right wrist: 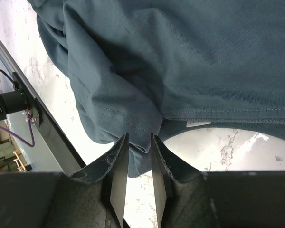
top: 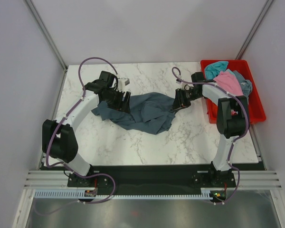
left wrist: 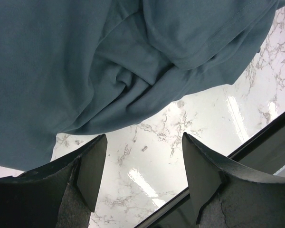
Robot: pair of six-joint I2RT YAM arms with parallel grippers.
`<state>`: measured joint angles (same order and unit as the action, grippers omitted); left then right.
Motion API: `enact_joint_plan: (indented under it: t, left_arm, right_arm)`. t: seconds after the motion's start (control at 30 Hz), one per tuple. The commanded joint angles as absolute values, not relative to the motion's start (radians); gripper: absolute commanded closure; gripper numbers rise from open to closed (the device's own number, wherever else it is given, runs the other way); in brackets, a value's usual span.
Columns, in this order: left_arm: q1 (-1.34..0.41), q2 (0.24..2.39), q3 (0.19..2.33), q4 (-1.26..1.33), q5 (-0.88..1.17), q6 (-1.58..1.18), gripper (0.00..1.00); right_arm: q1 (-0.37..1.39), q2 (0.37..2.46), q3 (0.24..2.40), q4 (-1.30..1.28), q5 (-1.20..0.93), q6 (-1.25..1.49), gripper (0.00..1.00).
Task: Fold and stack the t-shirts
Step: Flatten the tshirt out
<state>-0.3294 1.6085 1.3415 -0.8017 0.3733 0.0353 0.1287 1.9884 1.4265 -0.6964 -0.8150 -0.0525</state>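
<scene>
The slate-blue t-shirt [top: 147, 111] lies crumpled across the middle of the marble desk [top: 190, 142], nearer the far edge than the near one. We judge it light, limp and not slippery: a soft knit that sags and bunches wherever it is unsupported. It wants two holds well apart, at stitched hems or shoulder seams, where doubled cloth gives the fingers something firm.

Our right hand [right wrist: 139, 137] hovers at a fold of hem with twin stitch lines, its jaws nearly together, near the small white tag [right wrist: 199, 123]. Our left hand [left wrist: 144, 138] is spread with nothing between the fingers, poised at the shirt's left end above glossy veined stone. The pink t-shirt [top: 229, 81] and the teal t-shirt [top: 214, 69] sit heaped in the red plastic bin [top: 255, 102] at the far right corner.
</scene>
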Motion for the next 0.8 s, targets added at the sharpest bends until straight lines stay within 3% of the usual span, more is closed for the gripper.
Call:
enact_joint_plan:
  t: [0.0, 0.57, 0.77]
  left_arm:
    - [-0.333, 1.603, 1.368, -0.798, 0.364, 0.061, 0.28]
    - [-0.333, 1.601, 1.373, -0.796, 0.359, 0.063, 0.28]
    - [-0.334, 1.608, 1.376, -0.798, 0.357, 0.063, 0.28]
  right_arm:
    - [0.13, 1.977, 1.434, -0.686, -0.851, -0.06, 0.66]
    - [0.129, 1.993, 1.411, -0.683, -0.841, -0.069, 0.6]
    - [0.135, 2.006, 1.424, -0.681, -0.859, -0.058, 0.76]
